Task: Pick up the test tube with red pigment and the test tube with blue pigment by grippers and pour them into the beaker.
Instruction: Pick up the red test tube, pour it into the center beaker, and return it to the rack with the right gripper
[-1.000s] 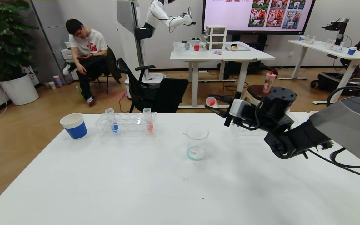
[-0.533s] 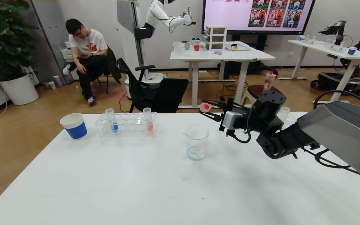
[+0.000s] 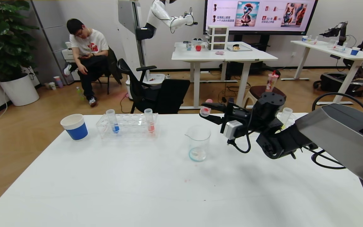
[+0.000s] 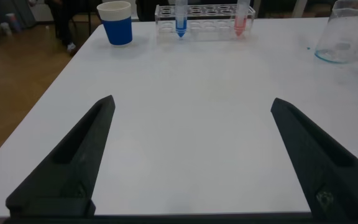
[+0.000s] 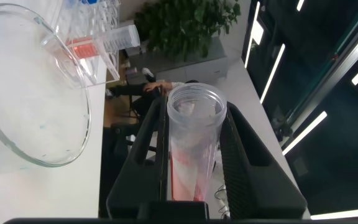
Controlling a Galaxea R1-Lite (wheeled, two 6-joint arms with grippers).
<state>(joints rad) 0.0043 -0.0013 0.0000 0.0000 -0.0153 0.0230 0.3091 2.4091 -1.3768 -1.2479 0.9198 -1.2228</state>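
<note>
Test tube with red pigment (image 3: 205,110) sat clamped between the fingers of the right gripper (image 3: 207,113), tipped almost level, open mouth toward the robot. In the right wrist view the same tube (image 5: 192,140) was pinched on both sides by the black fingers (image 5: 143,152), red liquid low in it. Gripper and tube were above and just to the right of the beaker (image 3: 198,143), toward the far edge of the bench; the mouth was not over the beaker rim. Versus one second earlier, the right gripper had shifted left, toward the beaker, and had rolled so the tube lay flatter. Test tube with blue pigment (image 3: 112,120) stood upright in the clear rack (image 3: 127,125) near the far left of the bench, another red-filled tube (image 3: 149,120) at the rack's other end. Left gripper (image 4: 191,152) was wide open, holding nothing, low over bare bench.
</note>
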